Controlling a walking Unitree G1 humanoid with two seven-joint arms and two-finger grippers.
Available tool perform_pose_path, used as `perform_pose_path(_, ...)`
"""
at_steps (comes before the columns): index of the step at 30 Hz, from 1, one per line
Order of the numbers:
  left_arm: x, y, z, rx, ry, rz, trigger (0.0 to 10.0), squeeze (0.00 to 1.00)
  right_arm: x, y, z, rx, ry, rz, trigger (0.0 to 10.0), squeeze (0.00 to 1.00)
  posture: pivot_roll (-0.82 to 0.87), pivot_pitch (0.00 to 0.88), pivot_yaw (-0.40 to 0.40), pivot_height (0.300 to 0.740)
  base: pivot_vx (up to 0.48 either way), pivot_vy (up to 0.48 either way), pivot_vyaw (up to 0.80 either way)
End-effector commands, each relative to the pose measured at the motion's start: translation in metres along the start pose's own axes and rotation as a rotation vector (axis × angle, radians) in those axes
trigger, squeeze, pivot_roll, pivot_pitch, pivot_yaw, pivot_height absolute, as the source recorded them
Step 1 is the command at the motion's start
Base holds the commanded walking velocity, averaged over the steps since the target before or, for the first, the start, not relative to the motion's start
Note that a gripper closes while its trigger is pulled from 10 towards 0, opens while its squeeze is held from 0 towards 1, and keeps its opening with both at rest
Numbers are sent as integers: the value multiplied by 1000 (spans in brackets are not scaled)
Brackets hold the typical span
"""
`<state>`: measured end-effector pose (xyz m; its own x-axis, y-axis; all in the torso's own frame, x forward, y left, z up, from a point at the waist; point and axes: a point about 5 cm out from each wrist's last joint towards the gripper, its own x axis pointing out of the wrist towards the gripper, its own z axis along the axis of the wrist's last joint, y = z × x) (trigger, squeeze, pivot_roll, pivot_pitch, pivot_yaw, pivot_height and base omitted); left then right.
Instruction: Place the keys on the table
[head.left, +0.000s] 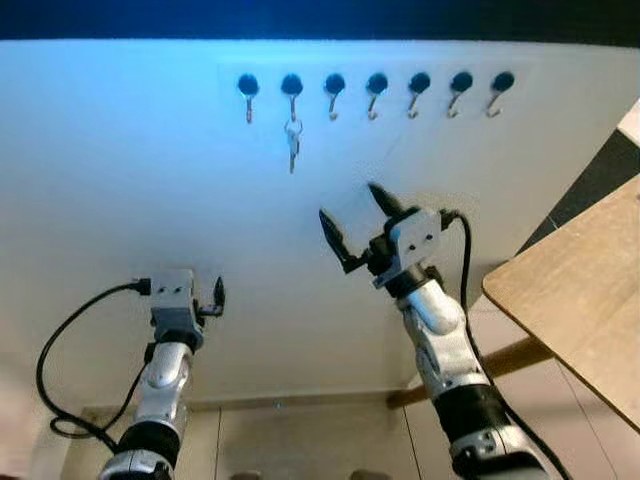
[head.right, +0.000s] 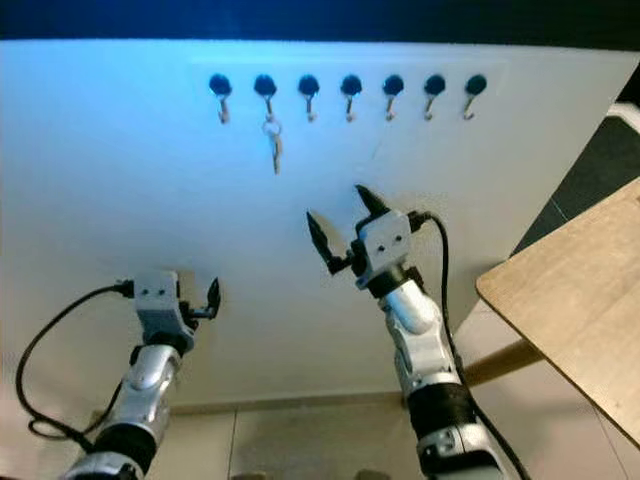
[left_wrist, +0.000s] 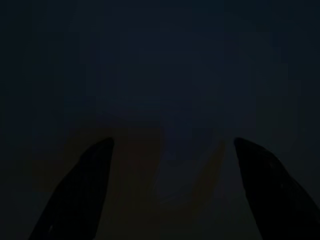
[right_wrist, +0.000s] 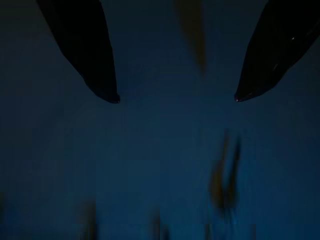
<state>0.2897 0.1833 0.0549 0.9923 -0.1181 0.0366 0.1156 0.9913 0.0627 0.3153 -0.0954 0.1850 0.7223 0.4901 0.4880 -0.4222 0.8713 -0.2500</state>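
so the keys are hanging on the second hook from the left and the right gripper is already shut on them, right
Not quite. The keys do hang on the second hook from the left, but the right gripper is open and apart from them, below and to the right on the wall. The left eye view shows the gap between its fingers.

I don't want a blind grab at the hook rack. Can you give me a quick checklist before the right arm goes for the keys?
1. Keys hanging on the second hook from the robot's left: ok.
2. Right gripper open: ok.
3. Right gripper at the keys: not ok, it is below them and to their right.
4. Left gripper out of the path, low on the left: ok.
5. Table bare where visible: ok.
6. Keys lift freely off the hook: cannot tell.
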Motion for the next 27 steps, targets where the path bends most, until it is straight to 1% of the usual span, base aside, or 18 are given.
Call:
perform_pose_path(1, -1, -10, 16, 15, -106, -62, 10000, 0, 7, -1, 12, 0, -39, 9, 10000, 0, 23, 69, -35, 740, 0, 0, 0)
perform_pose_path(2, -1, -11, 21, 21, -136, -71, 10000, 0, 9, -1, 16, 1, -51, 16, 10000, 0, 24, 69, -36, 740, 0, 0, 0)
perform_pose_path(3, -1, -11, 21, 21, -136, -71, 10000, 0, 9, -1, 16, 1, -51, 16, 10000, 0, 24, 69, -36, 740, 0, 0, 0)
perform_pose_path(5, -3, -17, 34, 37, -201, -101, 10000, 0, 12, 3, 23, 11, -65, 39, 10000, 0, 27, 70, -40, 740, 0, 0, 0)
perform_pose_path(6, -3, -17, 34, 37, -201, -101, 10000, 0, 12, 3, 23, 11, -65, 39, 10000, 0, 27, 70, -40, 740, 0, 0, 0)
perform_pose_path(9, -5, -20, 42, 72, -236, -138, 10000, 0, 9, 8, 21, 25, -52, 45, 10000, 0, 30, 71, -44, 740, 0, 0, 0)
perform_pose_path(12, -6, -20, 43, 74, -239, -142, 10000, 0, 8, 9, 20, 29, -45, 44, 10000, 0, 30, 71, -43, 740, 0, 0, 0)
perform_pose_path(15, -10, -18, 52, 83, -284, -135, 10000, 0, 2, 14, 19, 49, -41, 28, 10000, 0, 23, 76, -37, 740, 0, 0, 0)
perform_pose_path(16, -10, -18, 52, 83, -284, -135, 10000, 0, 2, 14, 19, 49, -41, 28, 10000, 0, 23, 76, -37, 740, 0, 0, 0)
perform_pose_path(18, -15, -19, 59, 84, -318, -141, 10000, 0, 0, 15, 20, 55, -44, 18, 10000, 0, 21, 78, -34, 740, 0, 0, 0)
perform_pose_path(19, -15, -19, 59, 84, -318, -141, 10000, 0, 0, 15, 20, 55, -44, 18, 10000, 0, 21, 78, -34, 740, 0, 0, 0)
perform_pose_path(21, -21, -21, 68, 83, -351, -162, 10000, 0, -1, 16, 21, 54, -50, 12, 10000, 0, 21, 78, -32, 740, 0, 0, 0)
perform_pose_path(22, -21, -21, 68, 83, -351, -162, 10000, 0, -1, 16, 21, 54, -50, 12, 10000, 0, 21, 78, -32, 740, 0, 0, 0)
perform_pose_path(23, -24, -23, 72, 84, -368, -171, 10000, 0, -1, 16, 23, 53, -55, 10, 10000, 0, 20, 78, -31, 740, 0, 0, 0)
perform_pose_path(24, -26, -24, 78, 86, -390, -179, 10000, 0, -1, 17, 24, 51, -62, 10, 10000, 0, 20, 77, -31, 740, 0, 0, 0)
perform_pose_path(25, -26, -24, 78, 86, -390, -179, 10000, 0, -1, 17, 24, 51, -62, 10, 10000, 0, 20, 77, -31, 740, 0, 0, 0)
perform_pose_path(27, -31, -26, 89, 90, -435, -177, 10000, 0, 3, 17, 28, 42, -84, 9, 10000, 0, 20, 78, -29, 740, 0, 0, 0)
